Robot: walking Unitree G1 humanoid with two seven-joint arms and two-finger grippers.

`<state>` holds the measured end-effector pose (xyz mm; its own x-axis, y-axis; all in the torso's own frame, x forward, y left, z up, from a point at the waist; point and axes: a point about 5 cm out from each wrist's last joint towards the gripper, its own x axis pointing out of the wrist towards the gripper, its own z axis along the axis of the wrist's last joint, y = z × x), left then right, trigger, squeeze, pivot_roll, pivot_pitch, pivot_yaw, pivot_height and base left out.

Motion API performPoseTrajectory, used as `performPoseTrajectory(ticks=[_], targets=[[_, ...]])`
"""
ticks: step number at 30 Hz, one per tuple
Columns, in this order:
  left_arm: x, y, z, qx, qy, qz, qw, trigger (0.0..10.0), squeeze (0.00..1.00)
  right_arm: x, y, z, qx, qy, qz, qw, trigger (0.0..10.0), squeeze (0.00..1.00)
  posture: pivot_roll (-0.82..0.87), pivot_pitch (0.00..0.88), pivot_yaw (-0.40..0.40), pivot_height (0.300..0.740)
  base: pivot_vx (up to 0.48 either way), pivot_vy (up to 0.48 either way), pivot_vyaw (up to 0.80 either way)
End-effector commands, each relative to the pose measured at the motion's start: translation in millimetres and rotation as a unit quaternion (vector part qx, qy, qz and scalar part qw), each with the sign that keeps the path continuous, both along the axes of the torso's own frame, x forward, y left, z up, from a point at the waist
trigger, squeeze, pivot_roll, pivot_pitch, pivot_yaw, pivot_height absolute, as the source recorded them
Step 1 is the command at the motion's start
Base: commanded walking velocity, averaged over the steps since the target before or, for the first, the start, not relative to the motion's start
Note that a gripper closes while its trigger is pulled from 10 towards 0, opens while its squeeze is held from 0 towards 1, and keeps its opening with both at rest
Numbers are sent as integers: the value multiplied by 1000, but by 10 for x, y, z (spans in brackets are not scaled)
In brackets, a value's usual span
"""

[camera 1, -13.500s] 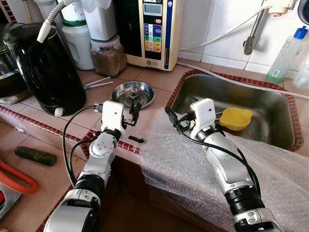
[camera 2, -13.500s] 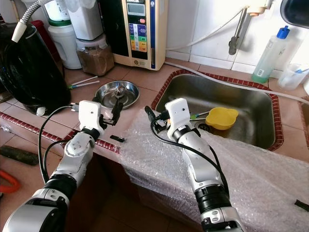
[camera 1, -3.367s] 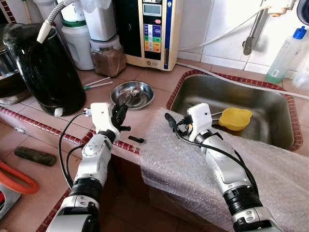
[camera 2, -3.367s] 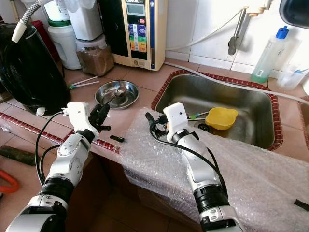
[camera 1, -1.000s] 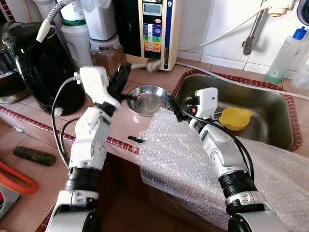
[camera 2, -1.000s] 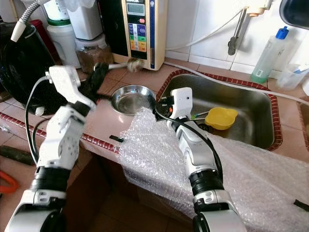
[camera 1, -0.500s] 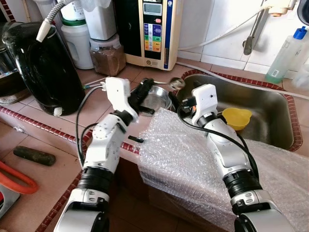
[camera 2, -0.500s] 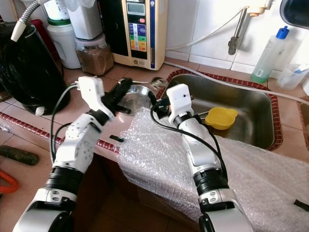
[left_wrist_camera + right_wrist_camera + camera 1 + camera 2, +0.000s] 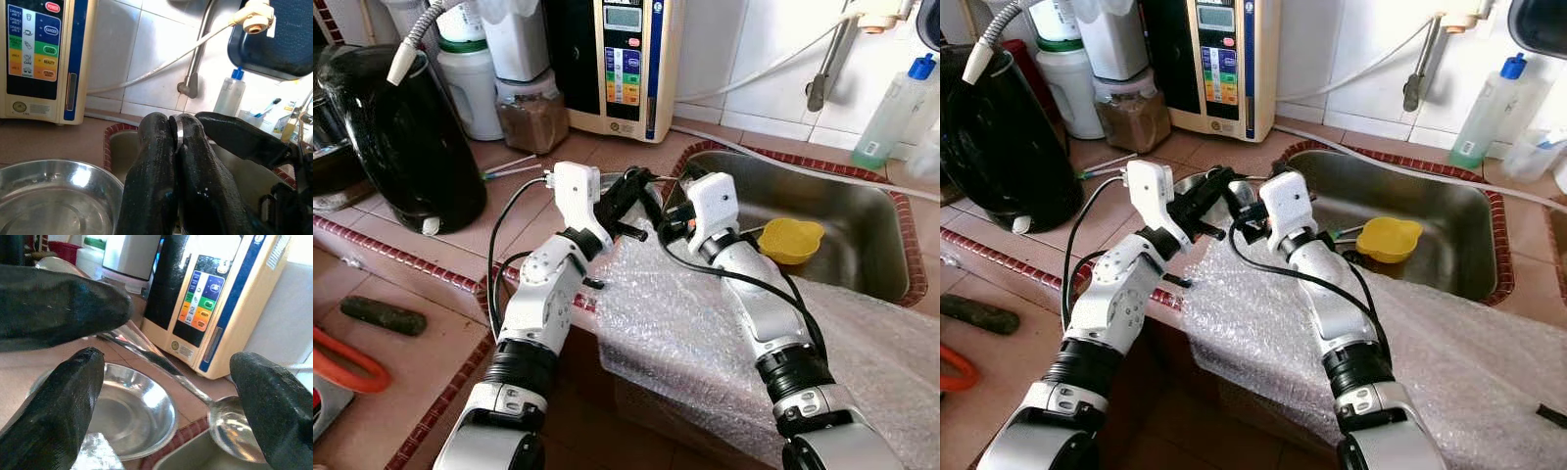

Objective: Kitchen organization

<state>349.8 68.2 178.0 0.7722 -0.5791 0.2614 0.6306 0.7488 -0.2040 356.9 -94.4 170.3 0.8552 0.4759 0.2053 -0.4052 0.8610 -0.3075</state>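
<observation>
The left gripper (image 9: 177, 128) is pinching the handle of a metal spoon (image 9: 230, 427), its two black fingers pressed tight on it. It holds the spoon up in the air, over the far side of the steel bowl (image 9: 128, 412) and close to the sink (image 9: 832, 211). The right gripper (image 9: 168, 396) is just beside it with its fingers spread wide, one on each side of the spoon. Bubble wrap (image 9: 685, 323) lies over the near counter edge.

Silver jointed arms, white wrist housings, black cables, black fingers (image 9: 58, 396)
</observation>
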Motion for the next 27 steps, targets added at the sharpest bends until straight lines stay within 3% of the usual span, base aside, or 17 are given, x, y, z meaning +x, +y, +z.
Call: performPoseTrajectory(ticks=[1, 3, 4, 5, 7, 11, 17, 27], targets=[[0, -46, 55, 8, -8, -16, 1000, 0, 0, 33, 11, 60, -20, -14, 6, 1000, 10000, 0, 23, 0, 43, 740, 0, 0, 0], [-11, -55, 48, 10, -7, -22, 1000, 0, 0, 46, 7, 72, -35, -20, 7, 999, 10000, 0, 19, 0, 44, 740, 0, 0, 0], [-19, -63, 42, 12, -6, -27, 1000, 0, 0, 53, 3, 78, -41, -22, 7, 999, 8314, 0, 21, 0, 43, 740, 0, 0, 0], [-23, -68, 38, 14, -6, -30, 999, 0, 0, 57, 0, 83, -44, -24, 7, 999, 8314, 0, 23, 0, 42, 740, 0, 0, 0], [-32, -78, 39, 16, -8, -35, 999, 0, 0, 69, -6, 89, -51, -26, 5, 998, 0, 0, 24, 0, 41, 740, 0, 0, 0], [-101, -122, 44, 29, -16, -77, 996, 0, 0, 82, 20, 78, -53, -27, -2, 998, 0, 0, 25, 0, 38, 740, 0, 0, 0], [-115, -111, 21, 36, -16, -77, 996, 0, 0, 58, 52, 26, -55, -25, 2, 998, 0, 0, 26, 0, 40, 740, 0, 0, 0], [-88, -48, 22, 53, -20, -65, 996, 0, 0, 56, -67, -26, -47, -16, -23, 999, 0, 0, 19, 0, 48, 740, 0, 0, 0]])
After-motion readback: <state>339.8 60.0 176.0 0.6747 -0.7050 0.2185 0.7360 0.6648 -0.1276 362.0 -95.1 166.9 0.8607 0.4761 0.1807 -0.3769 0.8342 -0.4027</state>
